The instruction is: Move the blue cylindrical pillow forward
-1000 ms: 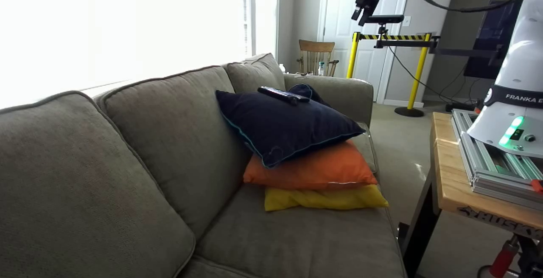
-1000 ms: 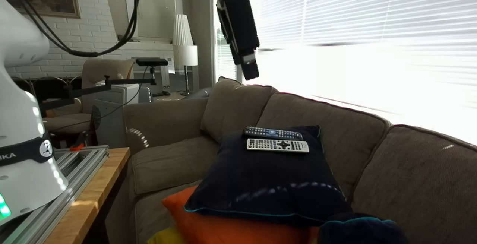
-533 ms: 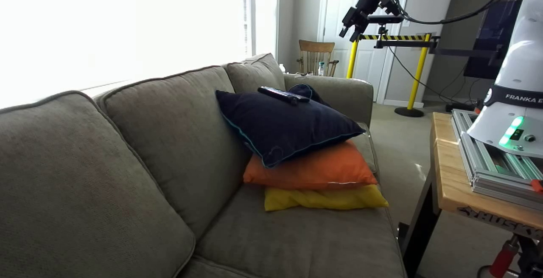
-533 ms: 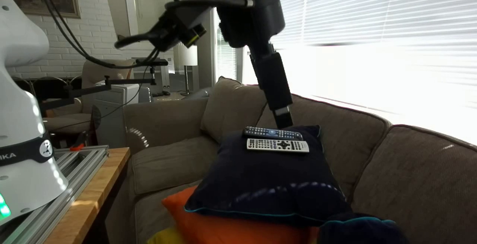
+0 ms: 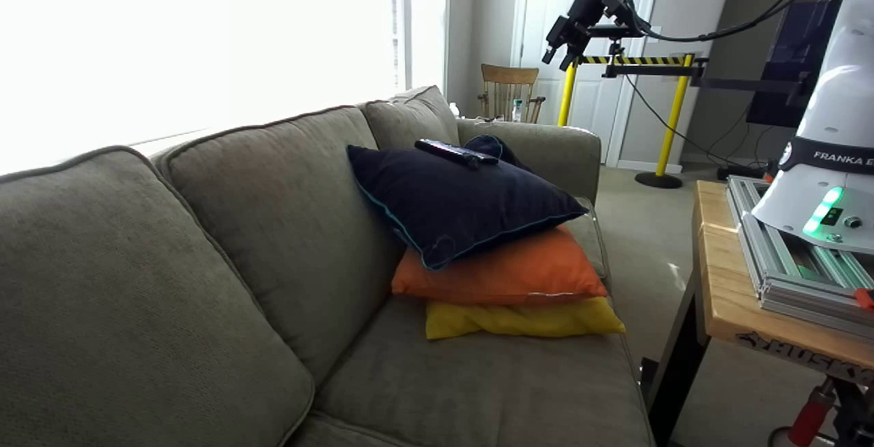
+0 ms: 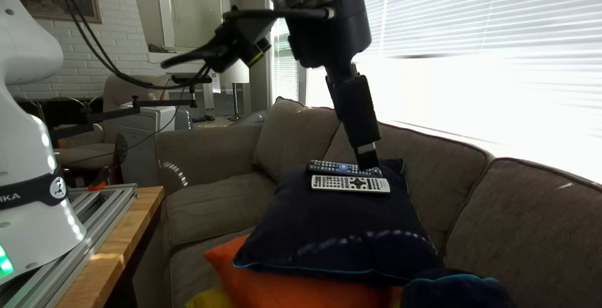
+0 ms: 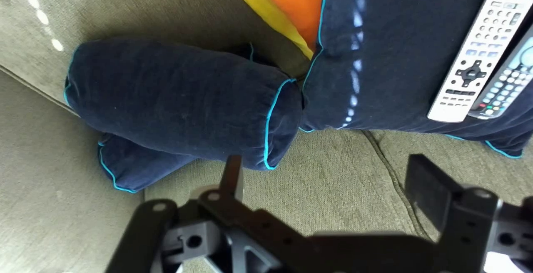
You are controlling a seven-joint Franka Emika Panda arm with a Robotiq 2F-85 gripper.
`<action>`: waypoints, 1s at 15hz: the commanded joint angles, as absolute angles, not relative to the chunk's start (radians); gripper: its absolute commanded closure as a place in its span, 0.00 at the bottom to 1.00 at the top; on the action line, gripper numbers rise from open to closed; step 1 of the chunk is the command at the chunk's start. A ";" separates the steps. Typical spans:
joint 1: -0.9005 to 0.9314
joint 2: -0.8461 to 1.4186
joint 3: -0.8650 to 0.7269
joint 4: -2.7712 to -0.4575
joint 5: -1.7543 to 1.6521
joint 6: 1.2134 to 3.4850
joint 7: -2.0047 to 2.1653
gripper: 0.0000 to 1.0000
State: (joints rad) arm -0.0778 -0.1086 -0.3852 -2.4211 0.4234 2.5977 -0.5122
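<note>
The blue cylindrical pillow (image 7: 179, 102) is a navy roll with light-blue piping, at the upper left in the wrist view. It lies on top of another navy piece (image 7: 139, 162), against the square navy cushion's edge. In both exterior views it shows only partly, behind the square cushion (image 5: 493, 145) and at the bottom edge (image 6: 456, 294). My gripper (image 7: 327, 162) is open with nothing between its fingers. It hangs in the air above the couch, beside the pillow's piped end in the wrist view. It also shows in both exterior views (image 5: 556, 61) (image 6: 367, 157).
A large navy square cushion (image 6: 338, 223) lies on an orange cushion (image 5: 505, 269) and a yellow one (image 5: 526, 317). A silver remote (image 6: 350, 184) and a dark remote (image 7: 510, 77) lie on it. The couch backrest (image 5: 273, 228) runs behind. A wooden table (image 5: 724, 276) bears the robot.
My gripper has come down toward the couch over the last second, mostly in the first half. The pillow, cushions and remotes have not moved.
</note>
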 commanded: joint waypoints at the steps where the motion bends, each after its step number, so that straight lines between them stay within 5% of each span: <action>1: -0.104 -0.004 -0.344 -2.371 0.429 2.630 -0.578 0.00; 15: -0.198 0.451 -0.198 -1.977 0.769 2.645 -1.185 0.00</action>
State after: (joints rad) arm -0.1375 0.3476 -0.2554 -2.0911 0.6673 2.6358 -1.0539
